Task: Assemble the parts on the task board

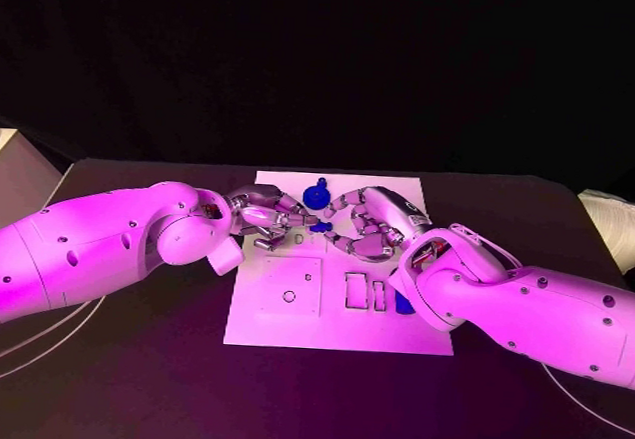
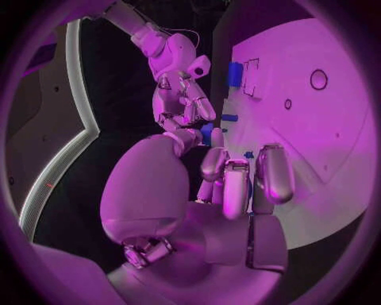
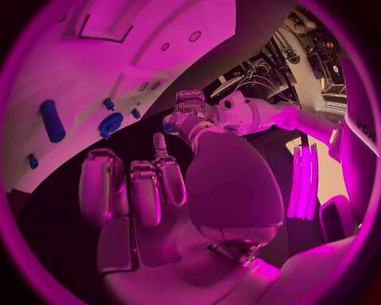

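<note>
Both robot hands meet over the far half of the task board (image 1: 326, 325): the left robot hand (image 1: 267, 219) has a small blue part (image 1: 320, 226) at its fingertips, and the right robot hand has its fingers open beside it. On the black table (image 1: 537, 413) the board lies centred. A larger round blue part (image 1: 316, 192) stands beyond. These parts look light, rigid and smooth; fingertip pinching at the sides suits them.

The silver left hand (image 1: 267, 219) and silver right hand (image 1: 368, 226) meet over the white rectangular task board (image 1: 275, 322), covering its middle. The left hand holds the small blue part (image 1: 320, 227) between them. The right forearm hides part of a blue piece (image 1: 403, 303).
</note>
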